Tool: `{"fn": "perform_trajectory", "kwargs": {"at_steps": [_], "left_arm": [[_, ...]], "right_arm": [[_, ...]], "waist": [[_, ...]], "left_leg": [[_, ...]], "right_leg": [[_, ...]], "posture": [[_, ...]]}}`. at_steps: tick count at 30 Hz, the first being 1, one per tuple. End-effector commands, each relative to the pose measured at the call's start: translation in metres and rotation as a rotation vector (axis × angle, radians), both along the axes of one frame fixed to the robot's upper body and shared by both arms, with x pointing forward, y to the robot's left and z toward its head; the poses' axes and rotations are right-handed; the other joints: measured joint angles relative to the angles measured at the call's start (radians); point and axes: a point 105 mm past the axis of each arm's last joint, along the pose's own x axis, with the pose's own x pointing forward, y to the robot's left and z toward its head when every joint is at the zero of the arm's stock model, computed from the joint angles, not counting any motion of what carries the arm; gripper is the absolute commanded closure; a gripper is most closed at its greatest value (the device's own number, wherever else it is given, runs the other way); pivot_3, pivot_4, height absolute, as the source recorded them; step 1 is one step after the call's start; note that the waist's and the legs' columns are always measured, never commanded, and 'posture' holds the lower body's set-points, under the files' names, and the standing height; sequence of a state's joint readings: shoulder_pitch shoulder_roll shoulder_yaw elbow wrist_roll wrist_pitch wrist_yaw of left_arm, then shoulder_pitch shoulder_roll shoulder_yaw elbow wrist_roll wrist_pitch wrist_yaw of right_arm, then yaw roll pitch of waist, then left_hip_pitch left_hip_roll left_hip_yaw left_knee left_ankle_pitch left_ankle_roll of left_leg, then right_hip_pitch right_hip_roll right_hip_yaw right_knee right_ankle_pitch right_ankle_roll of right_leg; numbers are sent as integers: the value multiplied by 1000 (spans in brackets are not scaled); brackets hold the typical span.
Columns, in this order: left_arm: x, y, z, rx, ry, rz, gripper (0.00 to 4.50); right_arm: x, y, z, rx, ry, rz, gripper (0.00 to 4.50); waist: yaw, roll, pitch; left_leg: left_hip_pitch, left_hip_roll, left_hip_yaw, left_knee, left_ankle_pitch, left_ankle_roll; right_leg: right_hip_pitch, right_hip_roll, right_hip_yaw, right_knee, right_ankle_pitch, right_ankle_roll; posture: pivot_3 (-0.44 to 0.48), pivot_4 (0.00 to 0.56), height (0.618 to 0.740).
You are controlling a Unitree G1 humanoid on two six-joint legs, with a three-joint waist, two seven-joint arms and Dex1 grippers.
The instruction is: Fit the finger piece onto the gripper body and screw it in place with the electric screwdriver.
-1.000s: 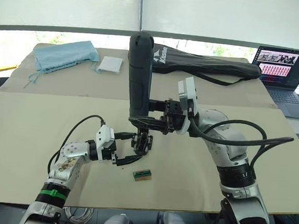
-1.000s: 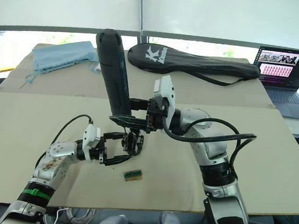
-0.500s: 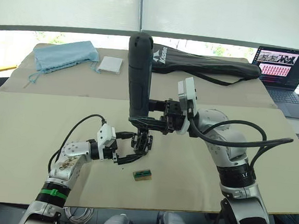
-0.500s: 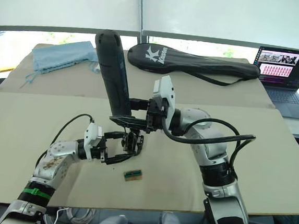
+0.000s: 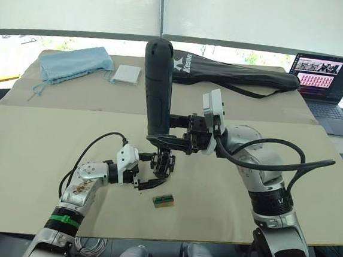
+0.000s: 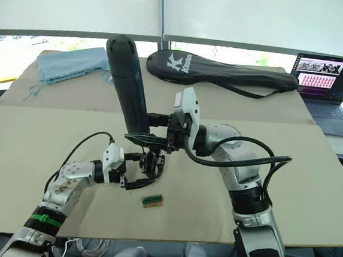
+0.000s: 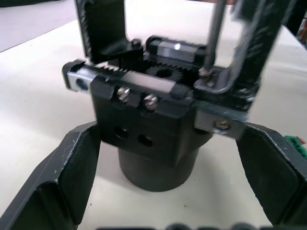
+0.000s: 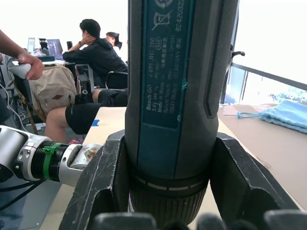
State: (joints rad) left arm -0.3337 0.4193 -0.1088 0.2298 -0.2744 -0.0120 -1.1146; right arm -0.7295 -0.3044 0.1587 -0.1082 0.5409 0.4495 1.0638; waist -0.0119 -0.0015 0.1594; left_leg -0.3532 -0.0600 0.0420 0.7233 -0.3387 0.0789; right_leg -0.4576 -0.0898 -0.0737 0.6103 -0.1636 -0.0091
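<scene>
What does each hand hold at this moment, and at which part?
The right hand clamps the electric screwdriver near its lower, bit end. The left hand flanks the gripper body low at its sides; contact cannot be told.

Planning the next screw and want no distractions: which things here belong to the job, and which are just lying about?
In the job:
- electric screwdriver, held upright in the right gripper
- gripper body, between the left gripper's fingers
- finger piece on the body

Lying about:
- small tan-and-green block
- racket bag
- blue cloth bag
- laptop
</scene>
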Motion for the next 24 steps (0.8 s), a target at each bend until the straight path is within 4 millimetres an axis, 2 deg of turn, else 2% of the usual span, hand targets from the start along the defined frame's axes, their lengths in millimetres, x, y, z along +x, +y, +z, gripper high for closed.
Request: {"fn": "perform_trajectory", "kwargs": {"at_steps": [1,17,24], "left_arm": [[5,-4,5,8,-40,-4,0],[12,-19,-2,1,-38,-53,0],[12,-18,-8,12,-23,-62,0]], "right_arm": [[-4,1,4,6,-29,8,2584],[-3,0,4,1,-30,2,2584],[-2,0,4,-2,-30,-5,2584]], "waist": [[0,0,0],[0,0,0],[1,0,0]], "left_leg": [[0,0,0,0,0,0],[0,0,0,0,0,0],[0,0,0,0,0,0]], "right_leg": [[0,0,0,0,0,0],[0,0,0,0,0,0],[0,0,0,0,0,0]], "posture": [[0,150,740],[0,150,740],[0,150,740]]}}
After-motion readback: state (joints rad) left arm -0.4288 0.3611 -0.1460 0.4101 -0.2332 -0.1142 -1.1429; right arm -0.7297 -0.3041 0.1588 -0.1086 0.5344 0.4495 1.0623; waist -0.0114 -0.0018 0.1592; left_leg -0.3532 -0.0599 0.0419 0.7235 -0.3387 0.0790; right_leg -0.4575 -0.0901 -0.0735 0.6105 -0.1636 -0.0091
